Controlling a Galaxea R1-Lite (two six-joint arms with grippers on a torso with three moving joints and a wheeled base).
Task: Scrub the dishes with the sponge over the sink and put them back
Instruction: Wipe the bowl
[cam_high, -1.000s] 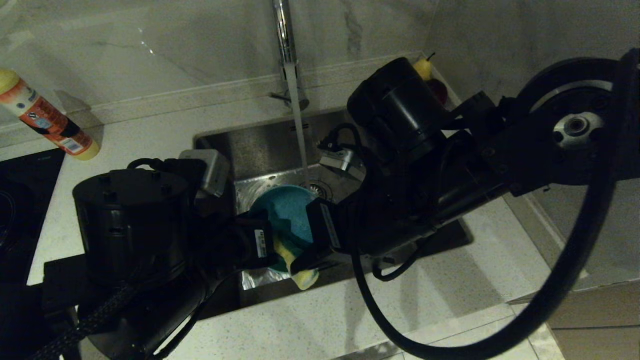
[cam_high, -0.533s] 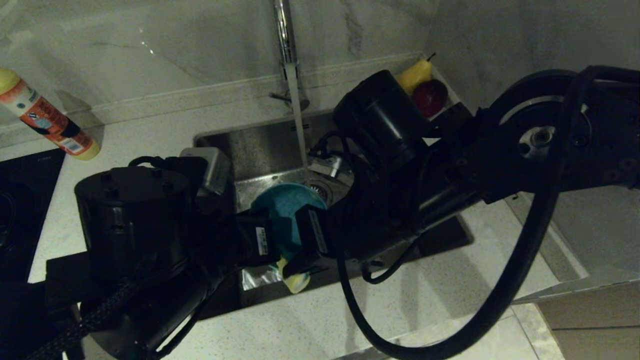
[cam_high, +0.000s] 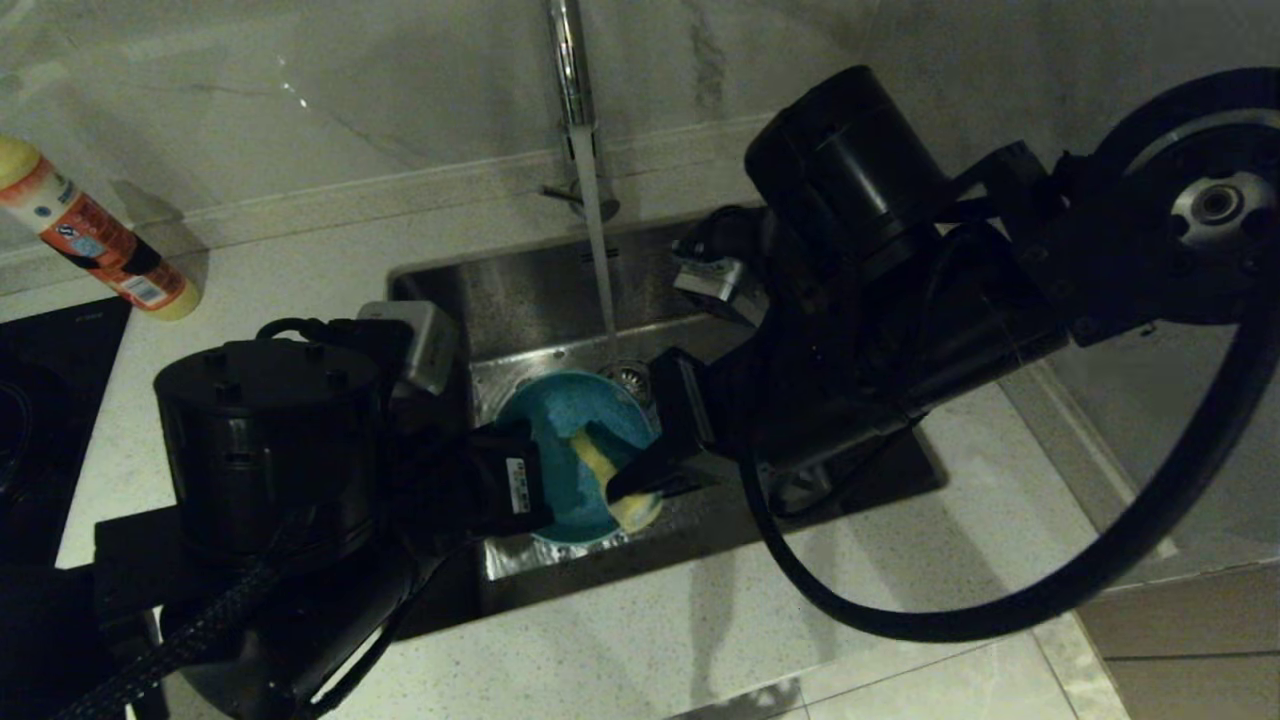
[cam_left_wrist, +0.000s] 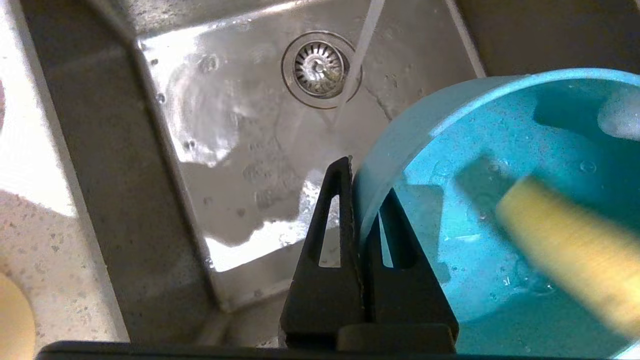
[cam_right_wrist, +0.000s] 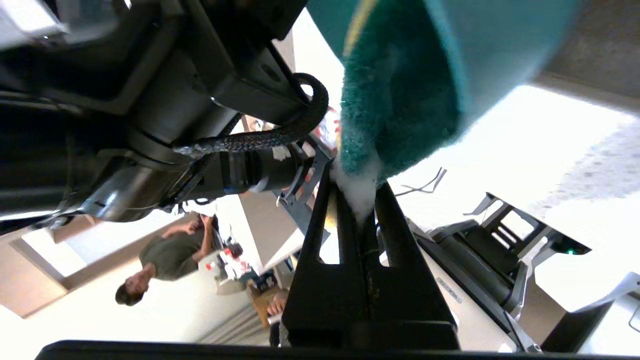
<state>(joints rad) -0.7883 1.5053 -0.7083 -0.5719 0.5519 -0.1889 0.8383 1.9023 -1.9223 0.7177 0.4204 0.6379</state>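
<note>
Left gripper (cam_left_wrist: 361, 187) is clamped on the rim of the teal bowl (cam_high: 565, 440), one finger outside the wall, one inside, holding it tilted over the sink (cam_high: 520, 290) with its opening facing the right arm. It hasn't budged over the last second; bowl sits in the same spot, just in front of the drain strainer (cam_left_wrist: 319, 67).

Right gripper (cam_right_wrist: 357, 200) is pinched tight on the sponge (cam_high: 612, 482), foam squeezed thin between the fingers, green scouring face (cam_right_wrist: 395, 100) against the bowl. That arm is the one moving. A second ago the sponge was low, at the bowl's near rim and partly hanging below it. Half a second ago it was lower still, with the wrist crowding over the bowl. Now the sponge is up inside the bowl, yellow foam lying across the near part of the interior, and more of the teal interior shows. The right forearm has swung back up and to the right, now covering the corner by the wall where the fruit showed half a second ago.

Tap (cam_high: 568, 70) is running; stream (cam_high: 598, 260) lands by the drain, just behind the bowl. Orange-labelled bottle (cam_high: 95, 245) on the counter to the left, unchanged.
</note>
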